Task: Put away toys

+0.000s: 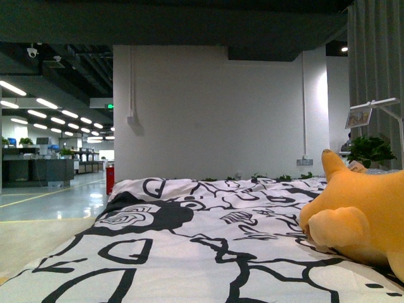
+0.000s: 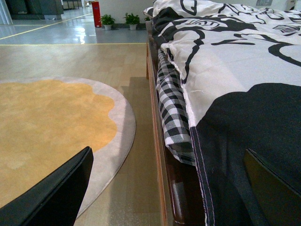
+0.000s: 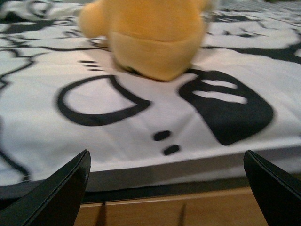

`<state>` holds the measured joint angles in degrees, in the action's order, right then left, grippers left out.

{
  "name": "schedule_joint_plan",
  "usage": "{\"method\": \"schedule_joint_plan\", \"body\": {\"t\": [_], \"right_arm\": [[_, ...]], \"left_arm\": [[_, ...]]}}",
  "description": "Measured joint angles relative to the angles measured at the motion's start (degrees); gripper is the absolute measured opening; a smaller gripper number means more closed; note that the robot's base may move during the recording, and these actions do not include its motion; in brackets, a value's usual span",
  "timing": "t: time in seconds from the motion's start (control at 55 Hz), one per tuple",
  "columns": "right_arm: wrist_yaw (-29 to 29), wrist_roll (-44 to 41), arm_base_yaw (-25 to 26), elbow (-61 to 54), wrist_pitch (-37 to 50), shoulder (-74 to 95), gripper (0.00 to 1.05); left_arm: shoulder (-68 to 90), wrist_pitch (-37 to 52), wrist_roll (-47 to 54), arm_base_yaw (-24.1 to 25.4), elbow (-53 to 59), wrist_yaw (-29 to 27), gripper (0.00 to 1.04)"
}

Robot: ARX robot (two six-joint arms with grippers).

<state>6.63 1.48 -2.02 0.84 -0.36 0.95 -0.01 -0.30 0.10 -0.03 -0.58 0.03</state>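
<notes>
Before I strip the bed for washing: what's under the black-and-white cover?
At the edge, a checked sheet shows under the cover, above the wooden frame. Further in, everything is hidden.

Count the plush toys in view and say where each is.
1. The toy lies on the bed cover, right of the front view, ahead of the right gripper. Others may be out of frame.

Orange-yellow plush toy (image 1: 366, 208) lies at approx 4 o'clock in my front view, on the b/w patterned bedcover (image 1: 208, 252). Soft, rounded body w/ pointed tuft at its 11 o'clock, stubby limb sticking out twd 9.
</notes>
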Motion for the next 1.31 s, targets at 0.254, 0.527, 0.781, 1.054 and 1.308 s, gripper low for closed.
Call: {"method": "schedule_joint_plan", "body": {"t": [0.254, 0.527, 0.781, 1.054, 1.308], "right_arm": [[11.2, 2.4, -3.0, 0.2, 11.0, 10.0, 0.98], [8.4, 2.3, -4.6, 4.9, 25.8, 24.2, 0.98], [7.8, -1.4, -5.3, 13.0, 40.4, 39.4, 0.98], [9.3, -7.3, -8.6, 18.7, 51.2, 53.0, 0.98], [10.3, -14.4, -13.7, 24.5, 60.4, 65.0, 0.98]], "left_arm": [[0.0, 0.0, 0.0, 0.0, 0.0, 0.0, 0.98], [0.0, 0.0, 0.0, 0.0, 0.0, 0.0, 0.98], [0.0, 0.0, 0.0, 0.0, 0.0, 0.0, 0.98], [0.0, 0.0, 0.0, 0.0, 0.0, 0.0, 0.98], [0.0, 0.0, 0.0, 0.0, 0.0, 0.0, 0.98]]}}
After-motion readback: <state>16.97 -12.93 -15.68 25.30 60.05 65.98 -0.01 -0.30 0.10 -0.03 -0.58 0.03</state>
